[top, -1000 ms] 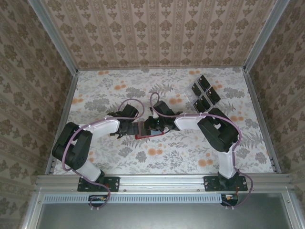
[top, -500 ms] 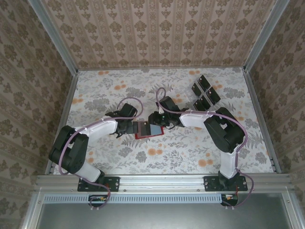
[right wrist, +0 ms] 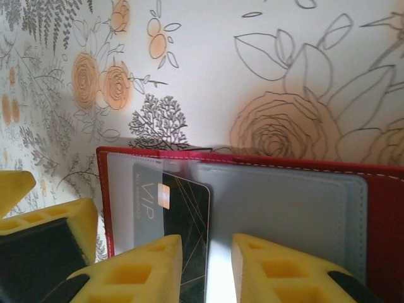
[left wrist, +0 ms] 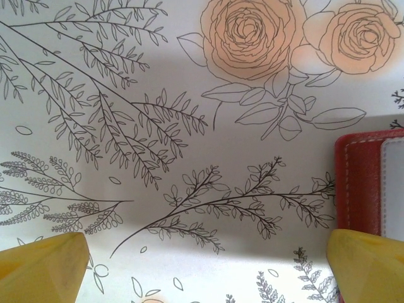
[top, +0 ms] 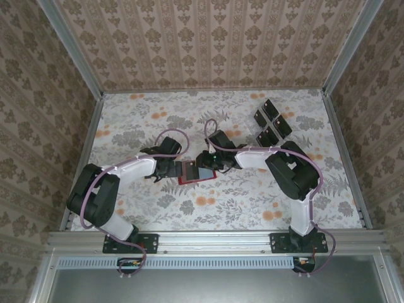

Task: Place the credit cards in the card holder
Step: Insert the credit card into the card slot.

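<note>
- The left gripper [left wrist: 205, 255], jaws spread wide, sits low just left of the open red card holder [top: 197, 172].
- The right gripper [right wrist: 205, 265], jaws narrowly apart, straddles a dark credit card [right wrist: 183, 208] half tucked into the holder's pocket.
- A floral table [top: 252, 208] lies under the holder, inside patterned walls [top: 208, 44].

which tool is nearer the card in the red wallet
Right. The right tool is directly at the card; the left tool sits at the opposite end of the wallet.

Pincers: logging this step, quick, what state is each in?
Left pincer: wide open, empty.
Right pincer: narrowly open above the credit card in the card holder; no grip visible.
</note>
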